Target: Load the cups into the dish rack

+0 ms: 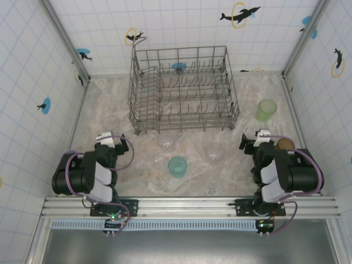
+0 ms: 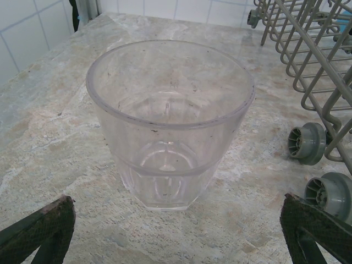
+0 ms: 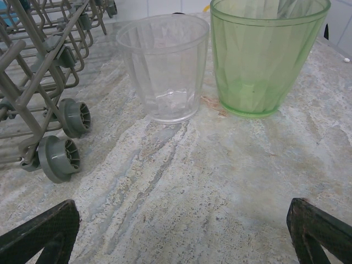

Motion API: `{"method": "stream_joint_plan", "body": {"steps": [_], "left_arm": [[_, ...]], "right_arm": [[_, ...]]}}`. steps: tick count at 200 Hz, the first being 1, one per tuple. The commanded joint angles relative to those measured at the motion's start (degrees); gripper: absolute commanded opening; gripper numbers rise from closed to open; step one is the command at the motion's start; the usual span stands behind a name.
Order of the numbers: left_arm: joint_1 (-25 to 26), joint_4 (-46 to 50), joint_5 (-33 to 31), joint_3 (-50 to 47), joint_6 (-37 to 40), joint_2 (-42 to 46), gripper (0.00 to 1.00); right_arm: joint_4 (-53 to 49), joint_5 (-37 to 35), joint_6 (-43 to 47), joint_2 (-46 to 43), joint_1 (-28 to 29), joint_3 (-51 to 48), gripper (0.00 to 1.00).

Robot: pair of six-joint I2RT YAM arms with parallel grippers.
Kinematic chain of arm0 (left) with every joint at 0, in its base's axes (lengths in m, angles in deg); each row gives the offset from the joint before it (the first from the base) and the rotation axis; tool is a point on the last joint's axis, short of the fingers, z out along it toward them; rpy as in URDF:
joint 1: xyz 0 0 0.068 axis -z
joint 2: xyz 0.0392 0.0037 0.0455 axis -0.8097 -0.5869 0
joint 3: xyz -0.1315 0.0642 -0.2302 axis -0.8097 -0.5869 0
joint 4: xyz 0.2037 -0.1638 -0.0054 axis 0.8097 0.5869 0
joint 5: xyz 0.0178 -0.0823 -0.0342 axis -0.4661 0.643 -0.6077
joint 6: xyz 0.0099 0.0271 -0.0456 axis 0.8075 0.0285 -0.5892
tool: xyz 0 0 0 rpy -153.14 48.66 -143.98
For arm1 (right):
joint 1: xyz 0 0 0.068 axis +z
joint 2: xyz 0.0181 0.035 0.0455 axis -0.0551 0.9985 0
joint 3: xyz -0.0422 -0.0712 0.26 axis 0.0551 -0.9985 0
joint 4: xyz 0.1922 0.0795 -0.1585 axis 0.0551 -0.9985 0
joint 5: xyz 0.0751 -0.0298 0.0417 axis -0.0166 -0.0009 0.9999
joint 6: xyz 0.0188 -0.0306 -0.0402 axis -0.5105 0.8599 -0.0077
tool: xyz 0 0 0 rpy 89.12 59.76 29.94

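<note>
Left gripper (image 2: 176,228) gapes over marbled, tile-walled table (image 2: 49,137).

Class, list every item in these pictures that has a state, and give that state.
Left pincer: open, holding nothing.
Right pincer: open, holding nothing.
Dish rack: upright, no cups inside.
Teal cup: upright, empty.
Green cup: upright, empty.
Left clear cup: upright, empty.
Right clear cup: upright, empty.
Middle clear cups: upright.
Brown cup: partly hidden.
</note>
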Motion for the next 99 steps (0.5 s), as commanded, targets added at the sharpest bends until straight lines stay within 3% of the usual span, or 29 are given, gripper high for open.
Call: {"method": "stream_joint_plan", "body": {"steps": [1, 28, 57, 79, 99], "left_arm": [[-0.4, -0.3, 0.9, -0.1, 0.6, -0.5, 0.98], [-0.4, -0.4, 0.2, -0.1, 0.5, 0.0, 0.98], [-0.2, 13.1, -5.0, 5.0, -1.4, 5.4, 0.97], [2.4, 18.9, -13.7, 7.5, -1.6, 7.9, 0.98], [3.2, 24.0, -19.6, 9.1, -5.2, 11.0, 0.98]], "right_arm": [[0.4, -2.2, 0.3, 0.0, 0.5, -0.6, 1.0], [0.3, -4.6, 0.2, -1.1, 1.2, -0.9, 1.0], [-6.2, -8.7, 0.9, -5.9, 2.9, 0.2, 1.0], [-13.9, -11.7, 0.3, -10.2, 3.8, 2.4, 1.0], [-25.0, -14.1, -5.7, -13.9, 3.2, 6.3, 1.0]]}}
